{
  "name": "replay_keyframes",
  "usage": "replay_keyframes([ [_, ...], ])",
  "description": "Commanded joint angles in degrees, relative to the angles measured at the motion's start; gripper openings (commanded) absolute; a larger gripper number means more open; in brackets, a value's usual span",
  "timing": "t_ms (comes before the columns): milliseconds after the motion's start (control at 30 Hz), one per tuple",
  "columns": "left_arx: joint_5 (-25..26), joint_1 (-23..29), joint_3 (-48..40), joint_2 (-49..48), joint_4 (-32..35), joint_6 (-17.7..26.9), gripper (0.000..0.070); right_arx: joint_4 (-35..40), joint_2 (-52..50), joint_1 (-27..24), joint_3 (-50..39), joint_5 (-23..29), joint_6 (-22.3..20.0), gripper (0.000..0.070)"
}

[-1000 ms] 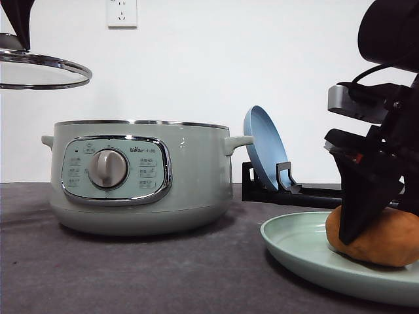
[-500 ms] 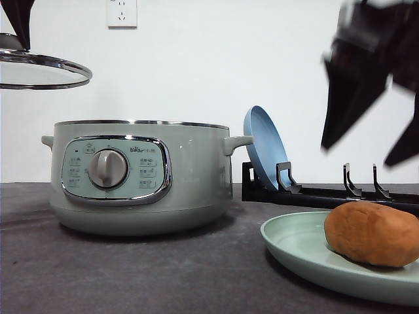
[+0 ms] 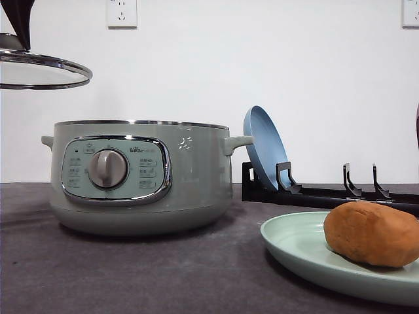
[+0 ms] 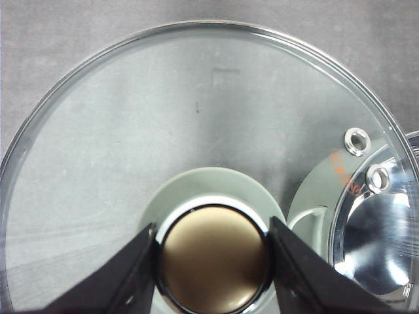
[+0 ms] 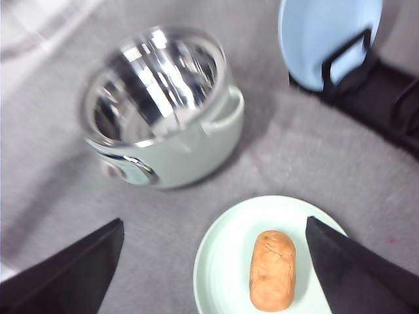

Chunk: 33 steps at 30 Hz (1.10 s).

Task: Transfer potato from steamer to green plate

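Note:
The orange-brown potato (image 3: 372, 233) (image 5: 273, 269) lies on the pale green plate (image 3: 294, 245) (image 5: 219, 275) at the front right, and nothing touches it. The sage-green steamer (image 3: 141, 176) (image 5: 163, 111) stands open at centre left, and its shiny inside looks empty. My right gripper (image 5: 215, 226) hangs high above the plate, open, with its dark fingers (image 5: 72, 268) spread wide on either side of the potato. My left gripper (image 4: 215, 261) is shut on the knob of the glass lid (image 3: 39, 69) (image 4: 131, 131), held in the air up and left of the steamer.
A blue plate (image 3: 264, 147) (image 5: 327, 33) leans upright in a black rack (image 3: 327, 195) (image 5: 380, 98) behind the green plate, right of the steamer. Grey cloth covers the table (image 3: 163, 275). A white wall with sockets stands behind.
My right gripper has let go of the potato and risen, leaving the front view. The potato stays on the green plate. The lid and left gripper have not moved.

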Motion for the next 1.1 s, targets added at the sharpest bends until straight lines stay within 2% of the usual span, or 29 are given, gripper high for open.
replay_keyframes([
  [0, 0.22, -0.43, 2.29, -0.63, 1.84, 0.11, 0.0000, -1.09, -0.87, 0.35, 1.42, -0.03, 0.64, 0.0561],
  [233, 0.24, -2.77, 2.23, -0.63, 1.29, 0.07, 0.0000, -2.96, -6.67, 0.35, 2.05, 0.46, 0.81, 0.0561],
  [567, 0.22, -8.69, 1.82, -0.63, 0.56, -0.13, 0.0000, -3.11, -8.06, 0.35, 2.05, 0.26, 1.08, 0.0561],
  [1067, 0.20, -23.27, 1.79, -0.44, 1.12, -0.41, 0.0000, -3.07, -8.06, 0.35, 2.05, 0.46, 1.05, 0.0561],
])
